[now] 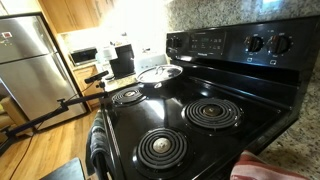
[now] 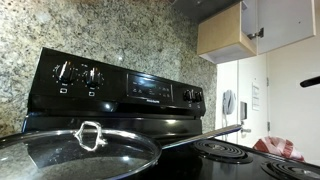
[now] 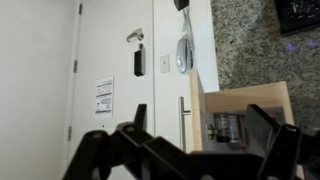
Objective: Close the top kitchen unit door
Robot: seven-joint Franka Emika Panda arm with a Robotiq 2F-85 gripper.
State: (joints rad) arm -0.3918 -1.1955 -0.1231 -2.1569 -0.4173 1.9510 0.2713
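I have one gripper on screen, and I can pick it out best in the wrist view. Its two dark fingers are spread wide, with nothing between them and touching nothing. The bottom of the frame cuts off their bases.

Past the fingers is one wooden cabinet, standing open. The cabinet door looks to be the pale panel with the metal handle in that frame, apart from the gripper. A small can or jar stands inside. Further off are one white door and one wall phone.

In an exterior view the cabinet hangs high beside the stove, and its open door is the pale panel at the right there.

On the stove I count three bare coil burners and one lidded pan covering the fourth spot. Four knobs sit in pairs at the ends of the panel. There is one steel fridge, and one red cloth cropped at the corner.
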